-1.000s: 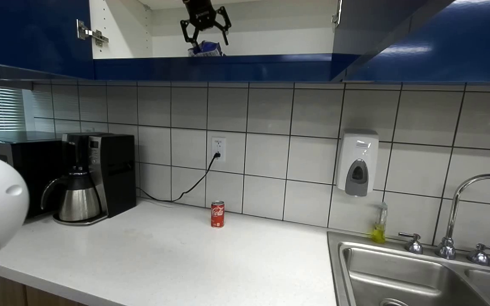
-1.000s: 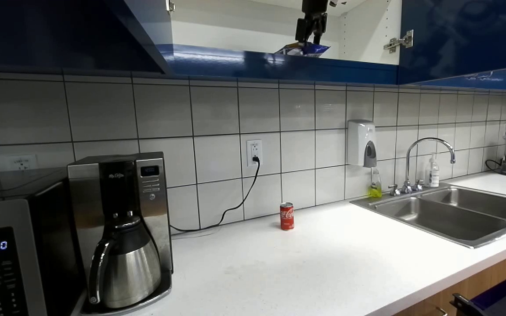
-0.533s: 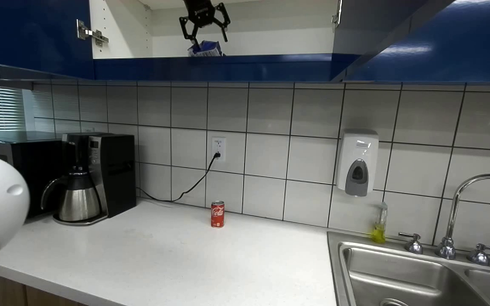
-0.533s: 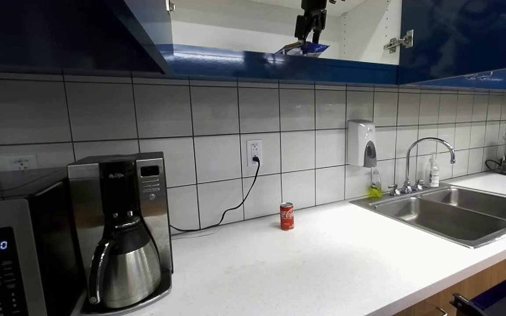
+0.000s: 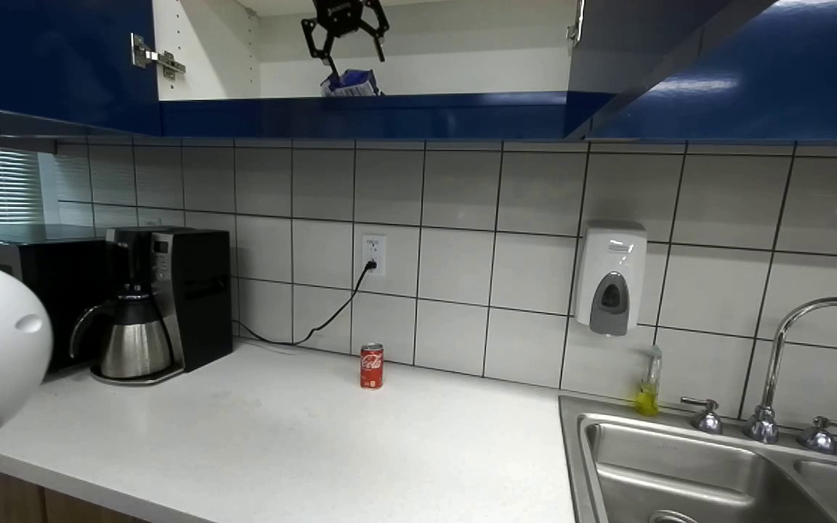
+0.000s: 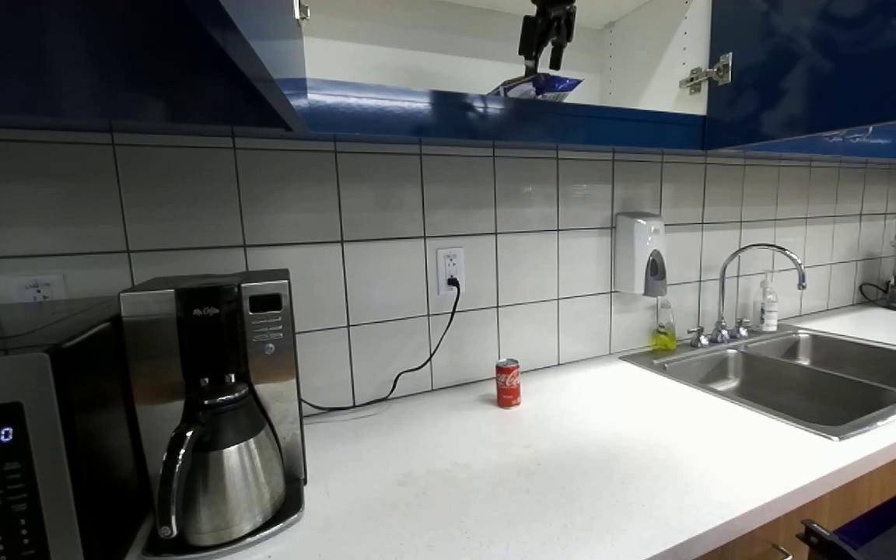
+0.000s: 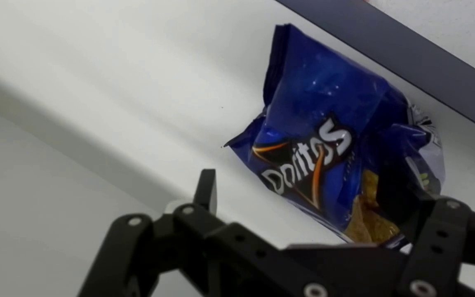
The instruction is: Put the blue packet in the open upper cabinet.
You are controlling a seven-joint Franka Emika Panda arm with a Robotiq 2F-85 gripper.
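And there's the blue packet (image 7: 324, 136), inside the open upper cabinet (image 5: 447, 115), lying just behind its blue front edge. The gripper (image 5: 358, 65) is up at twelve o'clock above it, jaws spread wide, gripping nothing. In the wrist view, one finger (image 7: 404, 200) covers the packet's four o'clock side (touching or merely in front, it's impossible to say), while its partner stands clear at eight o'clock. Down at six o'clock from the packet in an exterior view, the red can (image 5: 371, 366) stands upright on the white countertop (image 5: 280, 436); the soap dispenser (image 5: 611, 280) hangs at four, the coffee maker (image 5: 204, 305) sits at seven.
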